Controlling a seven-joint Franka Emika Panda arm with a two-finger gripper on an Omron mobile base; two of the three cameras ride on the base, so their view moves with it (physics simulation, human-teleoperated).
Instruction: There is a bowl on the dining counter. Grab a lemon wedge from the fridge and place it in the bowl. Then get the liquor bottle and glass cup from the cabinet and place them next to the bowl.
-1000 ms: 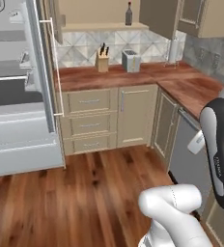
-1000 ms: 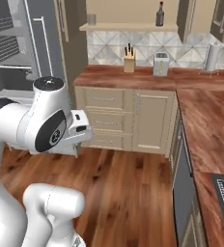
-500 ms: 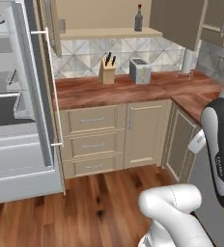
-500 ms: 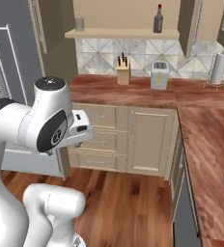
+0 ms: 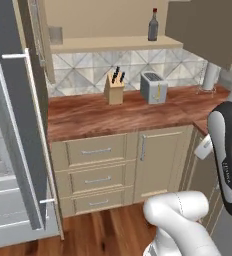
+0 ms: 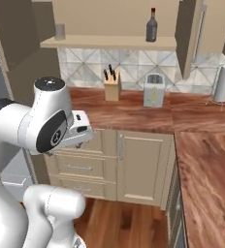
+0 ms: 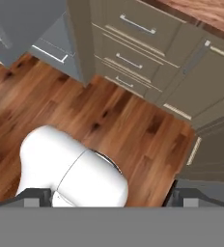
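Left base view shows the small dark liquor bottle with red cap (image 5: 153, 25) upright on the tan wall cabinet's beige shelf (image 5: 115, 44), nearer and further right than before, since the base has driven. The gripper (image 7: 109, 197) hangs spread wide, empty, above wooden floor.
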